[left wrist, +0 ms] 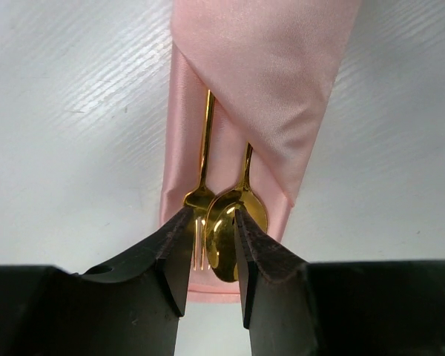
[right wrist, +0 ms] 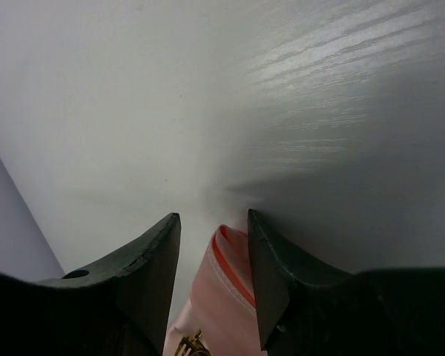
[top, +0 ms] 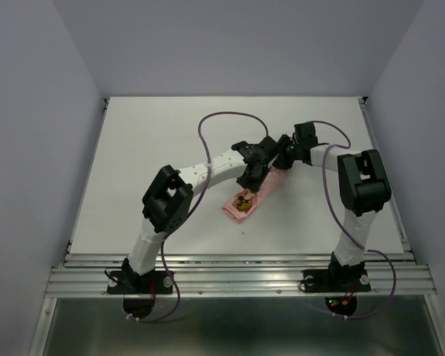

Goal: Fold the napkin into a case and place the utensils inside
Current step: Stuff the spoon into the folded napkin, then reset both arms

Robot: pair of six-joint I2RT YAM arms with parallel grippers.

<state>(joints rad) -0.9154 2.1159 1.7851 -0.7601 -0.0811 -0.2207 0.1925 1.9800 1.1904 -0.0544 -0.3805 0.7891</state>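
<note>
Case [top: 231,210] lies flat on the white bench [top: 148,148], mid-bench, running diagonally from near-left to far-right, with both arms bent in over it. Left wrist view: case [left wrist: 282,89] is a narrow pink strip with a diagonal flap folded across it, forming a pocket. Both gold utensils [top: 242,200] sit in the pocket side by side; their handles run under the flap and their heads stick out at the open end. The fork [left wrist: 206,141] is on the left, tines just visible. The spoon [left wrist: 222,237] is on the right, bowl up. Left claw [left wrist: 211,222] is partly open, its dark fingers [left wrist: 170,259] straddling the utensil heads. A clear gap shows between the jaws and nothing is clamped; contact with the spoon cannot be told. Right claw [right wrist: 213,222] is at the far end of the case [right wrist: 226,289], also partly open. The folded cloth end shows in the gap, lying nearer one finger, with bare bench on the other side. It has no visible hold on the cloth.
</note>
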